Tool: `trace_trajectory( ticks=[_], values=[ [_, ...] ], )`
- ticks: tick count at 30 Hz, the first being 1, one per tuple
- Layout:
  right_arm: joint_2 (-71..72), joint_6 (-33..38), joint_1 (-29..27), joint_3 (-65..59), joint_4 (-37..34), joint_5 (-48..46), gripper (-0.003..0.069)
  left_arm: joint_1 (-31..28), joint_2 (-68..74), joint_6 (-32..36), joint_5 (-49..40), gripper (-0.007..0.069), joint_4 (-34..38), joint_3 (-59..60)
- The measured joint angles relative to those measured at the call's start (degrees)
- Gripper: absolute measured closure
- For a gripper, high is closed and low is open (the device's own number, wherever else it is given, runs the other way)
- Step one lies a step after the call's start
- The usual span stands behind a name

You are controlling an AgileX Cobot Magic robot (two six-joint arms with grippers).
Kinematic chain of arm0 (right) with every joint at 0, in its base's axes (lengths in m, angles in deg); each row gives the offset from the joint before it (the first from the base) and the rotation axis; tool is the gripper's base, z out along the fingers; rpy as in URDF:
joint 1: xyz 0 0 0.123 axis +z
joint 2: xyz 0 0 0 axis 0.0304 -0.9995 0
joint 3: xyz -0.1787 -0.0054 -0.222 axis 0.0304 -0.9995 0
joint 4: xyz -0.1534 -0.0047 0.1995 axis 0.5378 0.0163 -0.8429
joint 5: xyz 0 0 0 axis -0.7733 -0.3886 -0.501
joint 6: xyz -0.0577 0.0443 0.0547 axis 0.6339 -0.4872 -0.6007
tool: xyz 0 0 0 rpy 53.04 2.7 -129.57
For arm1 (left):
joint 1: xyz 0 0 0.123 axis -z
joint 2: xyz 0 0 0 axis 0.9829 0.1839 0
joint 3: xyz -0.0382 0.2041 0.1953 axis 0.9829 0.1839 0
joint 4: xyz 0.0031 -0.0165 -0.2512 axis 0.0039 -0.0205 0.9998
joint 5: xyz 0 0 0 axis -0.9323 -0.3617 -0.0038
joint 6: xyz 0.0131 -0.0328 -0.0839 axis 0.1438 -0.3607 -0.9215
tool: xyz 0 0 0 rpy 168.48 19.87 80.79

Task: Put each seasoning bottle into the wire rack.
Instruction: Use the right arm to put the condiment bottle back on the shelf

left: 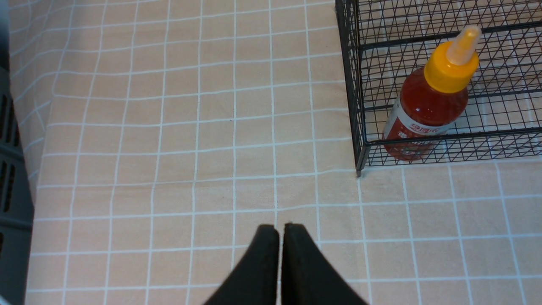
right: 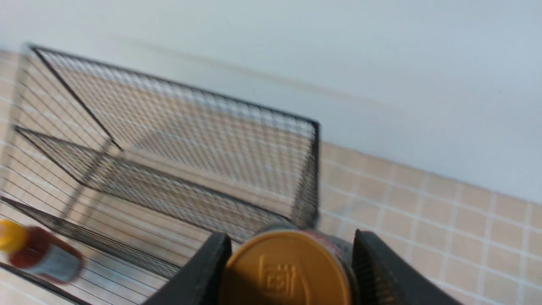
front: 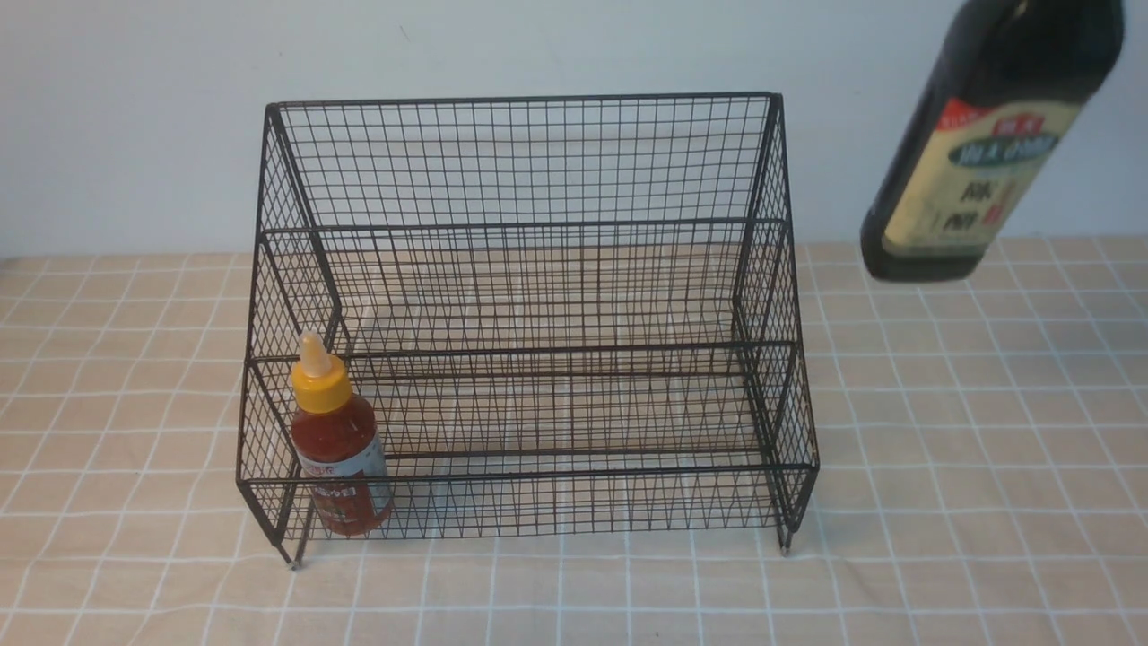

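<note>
The black wire rack [front: 529,224] stands mid-table. The red-sauce squeeze bottle [front: 336,444] with its yellow nozzle cap stands upright in the rack's lower tier at the left end; it also shows in the left wrist view [left: 427,101] and the right wrist view [right: 38,254]. The dark vinegar bottle [front: 987,152] hangs tilted in the air above and right of the rack. In the right wrist view my right gripper [right: 292,262] is shut on it, its gold cap [right: 288,271] between the fingers. My left gripper [left: 281,231] is shut and empty over the cloth, left of the rack [left: 355,84].
A beige checked cloth [front: 987,467] covers the table. A pale wall [front: 134,117] rises behind the rack. A dark grey object [left: 10,178] stands at the cloth's edge in the left wrist view.
</note>
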Motion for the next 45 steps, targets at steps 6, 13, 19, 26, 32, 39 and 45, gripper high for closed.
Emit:
trace_trajectory(
  ticks=[6, 13, 19, 26, 32, 39, 45],
  values=[
    [-0.4, 0.1, 0.0, 2.2, -8.2, -0.2, 0.0323, 0.0, 0.0, 0.0, 0.0, 0.0631, 0.0, 0.0],
    [-6.1, 1.9, 0.0, 2.3, -17.1, 1.3, 0.0323, 0.0, 0.0, 0.0, 0.0, 0.0631, 0.0, 0.0],
    [-9.9, 2.5, 0.0, 2.3, -17.1, 5.2, 0.0323, 0.0, 0.0, 0.0, 0.0, 0.0631, 0.0, 0.0],
    [-14.1, 3.1, 0.0, 2.3, -16.8, 6.5, 0.0323, 0.0, 0.0, 0.0, 0.0, 0.0631, 0.0, 0.0],
    [-17.1, 3.6, 0.2, 2.0, -16.0, 4.6, 0.0323, 0.0, 0.0, 0.0, 0.0, 0.0631, -0.5, 0.0],
    [-18.7, 1.9, 5.7, 1.9, -6.6, 2.6, 0.0323, 0.0, 0.0, 0.0, 0.0, 0.0631, -1.1, 0.0],
    [-20.9, -6.3, 11.9, 1.9, 3.6, 2.2, 0.0323, 0.0, 0.0, 0.0, 0.0, 0.0631, -1.3, 0.0]
  ],
)
